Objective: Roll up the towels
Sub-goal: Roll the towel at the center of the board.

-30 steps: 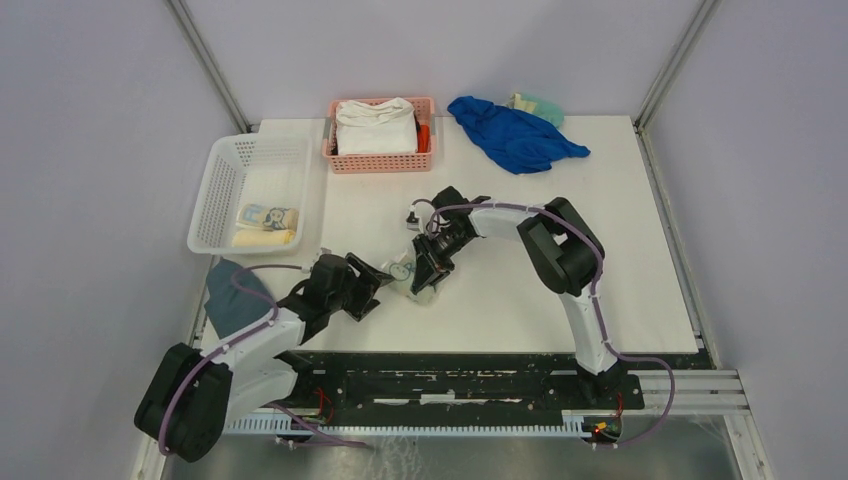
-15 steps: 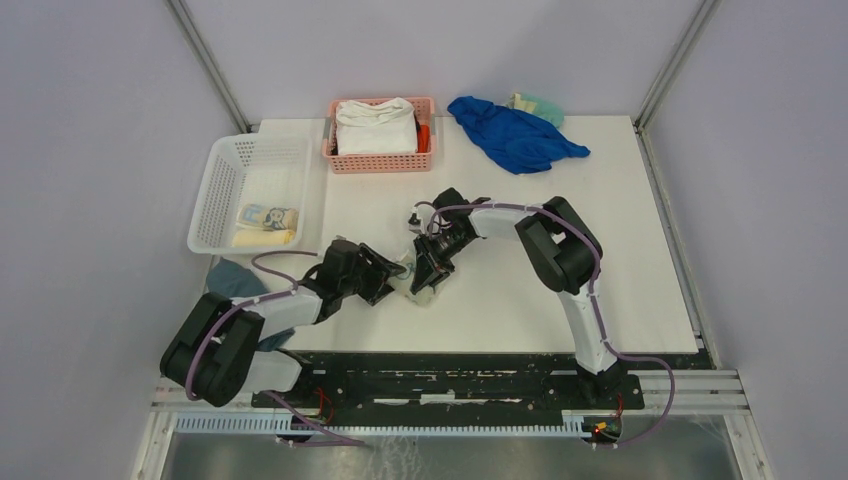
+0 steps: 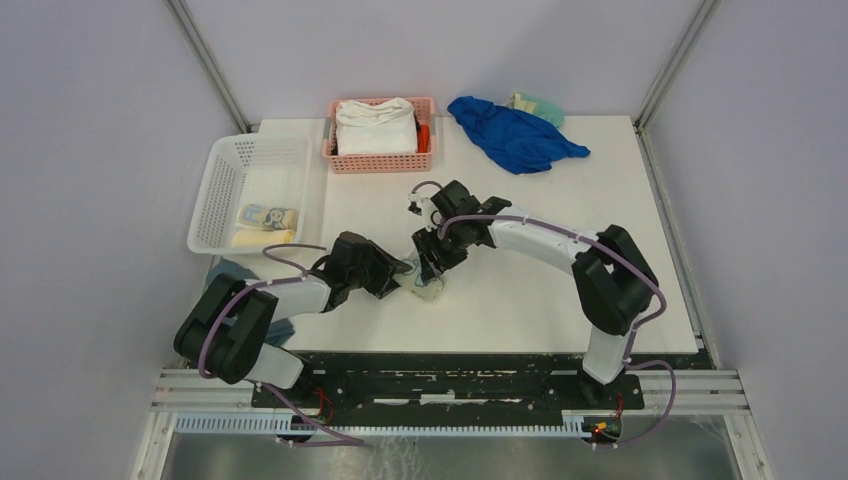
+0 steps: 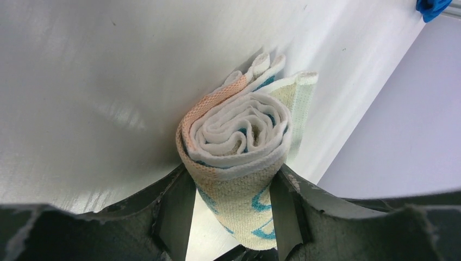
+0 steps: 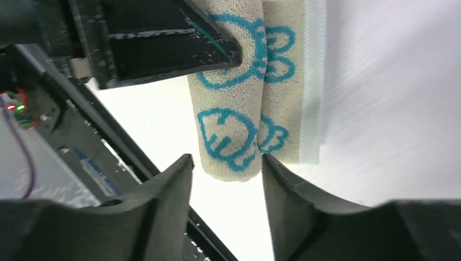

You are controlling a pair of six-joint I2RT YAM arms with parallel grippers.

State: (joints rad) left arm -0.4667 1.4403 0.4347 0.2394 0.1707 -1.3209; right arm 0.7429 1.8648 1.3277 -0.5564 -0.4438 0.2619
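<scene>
Near the middle of the table point(image 3: 620, 250), I see both arms bent low and inward over the rolled rabbit towel point(image 4: 239, 136). The left gripper point(image 4: 231, 204) clamps its sides, while the right gripper point(image 5: 225, 168) stands spread just off its end. The towel's loose edge lies flat alongside, and bare tabletop spreads rightward.
</scene>
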